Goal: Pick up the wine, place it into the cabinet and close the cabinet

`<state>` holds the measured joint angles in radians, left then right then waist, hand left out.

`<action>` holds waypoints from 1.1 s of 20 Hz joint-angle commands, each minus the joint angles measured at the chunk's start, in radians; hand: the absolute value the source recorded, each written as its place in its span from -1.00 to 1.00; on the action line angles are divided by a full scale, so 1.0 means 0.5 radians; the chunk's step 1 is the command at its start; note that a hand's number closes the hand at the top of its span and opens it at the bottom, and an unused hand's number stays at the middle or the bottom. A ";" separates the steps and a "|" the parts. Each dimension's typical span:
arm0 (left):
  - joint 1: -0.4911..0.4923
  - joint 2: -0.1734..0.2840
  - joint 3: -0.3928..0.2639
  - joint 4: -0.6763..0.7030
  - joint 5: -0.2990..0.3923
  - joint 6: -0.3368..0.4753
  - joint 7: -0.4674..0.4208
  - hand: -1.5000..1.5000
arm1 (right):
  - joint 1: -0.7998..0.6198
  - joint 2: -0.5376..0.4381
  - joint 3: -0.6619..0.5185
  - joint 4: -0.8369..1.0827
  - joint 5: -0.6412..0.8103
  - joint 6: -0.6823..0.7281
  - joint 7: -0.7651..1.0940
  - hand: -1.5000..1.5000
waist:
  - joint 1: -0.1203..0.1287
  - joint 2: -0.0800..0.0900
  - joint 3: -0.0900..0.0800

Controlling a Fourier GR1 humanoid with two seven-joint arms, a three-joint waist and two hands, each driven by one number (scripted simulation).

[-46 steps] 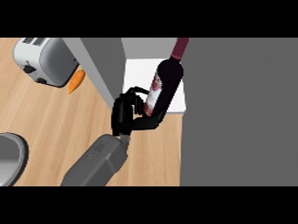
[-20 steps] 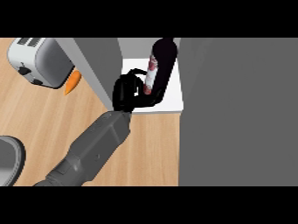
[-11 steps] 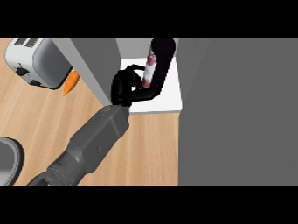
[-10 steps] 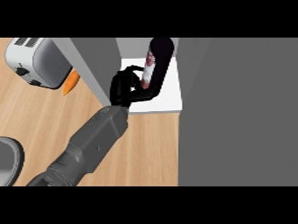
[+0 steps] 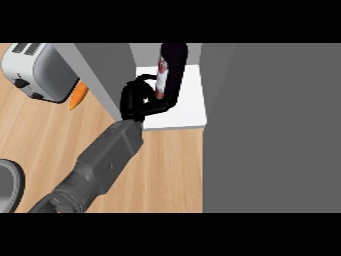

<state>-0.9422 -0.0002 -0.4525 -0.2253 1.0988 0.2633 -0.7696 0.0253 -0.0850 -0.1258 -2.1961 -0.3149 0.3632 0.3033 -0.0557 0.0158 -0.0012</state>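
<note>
One hand (image 5: 137,98) is showing in the head view, its fingers (image 5: 157,106) curling round the dark wine bottle (image 5: 171,70) held over the white cabinet shelf (image 5: 188,107). Far left on the wooden surface (image 5: 33,130), a toaster (image 5: 36,70) is sitting beside an orange object (image 5: 78,95); the grey cabinet door (image 5: 280,125) is filling the right.

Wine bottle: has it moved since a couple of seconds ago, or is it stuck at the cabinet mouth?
Yes. The wine bottle, held by the hand, has gone deeper over the white cabinet shelf, toward the view's top, and stands straighter.
</note>
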 commanded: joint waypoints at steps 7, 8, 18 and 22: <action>-0.035 0.000 0.075 0.027 -0.033 0.032 -0.309 -1.00 | 0.059 0.073 0.090 0.030 0.160 -0.002 -0.094 -1.00 | 0.042 -0.010 0.001; 0.065 0.000 0.046 0.016 -0.090 -0.060 -0.320 -1.00 | -0.035 0.013 0.015 0.044 0.083 -0.036 -0.009 -1.00 | 0.079 -0.020 0.001; 0.228 0.088 -0.025 -0.370 -0.164 0.057 -0.299 -1.00 | 0.061 0.045 0.053 -0.142 0.096 -0.091 0.078 -1.00 | 0.143 -0.048 0.002; 0.453 0.103 -0.155 -0.679 -0.268 0.118 -0.223 -1.00 | 0.066 0.028 0.082 -0.159 0.130 -0.067 0.086 -1.00 | 0.170 -0.057 0.003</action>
<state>-0.8316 0.0028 -0.5059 -0.4486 0.9974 0.2847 -0.8586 0.0614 -0.0810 -0.1156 -2.2561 -0.2847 0.3426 0.3313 -0.0019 0.0035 -0.0066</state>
